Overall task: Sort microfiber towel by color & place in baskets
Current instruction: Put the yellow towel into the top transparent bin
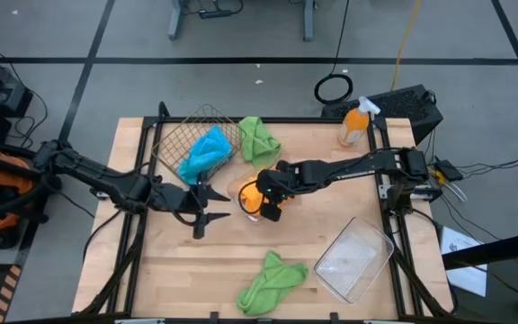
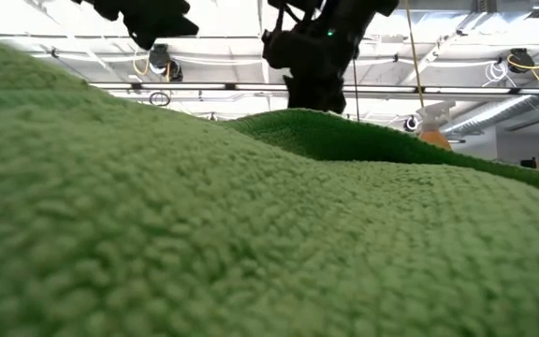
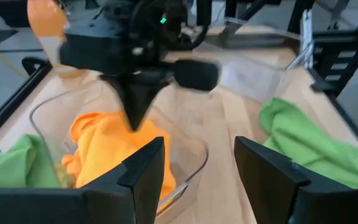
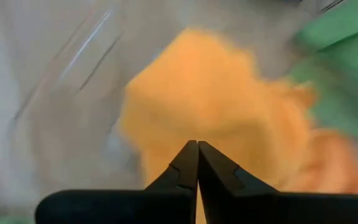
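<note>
Over the clear tray [image 3: 191, 163] mid-bench, the right gripper [image 4: 197, 163] — jaws together — hangs above an orange towel [image 4: 216, 106]; the left gripper [image 3: 194, 171] waits beside, jaws apart.

No text, label, brand, number or sign can be read anywhere in these views.

I see a pale wooden desk [image 1: 169, 270] with a smooth matt grain. On it, the green towel [image 2: 251, 234] nearest my low camera is coarse, nubbly cloth. The orange towel [image 3: 114, 152] looks soft, lying in a glossy clear plastic tray [image 3: 194, 163]. Beside it, the basket [image 1: 180, 135] is thin wire mesh.
</note>
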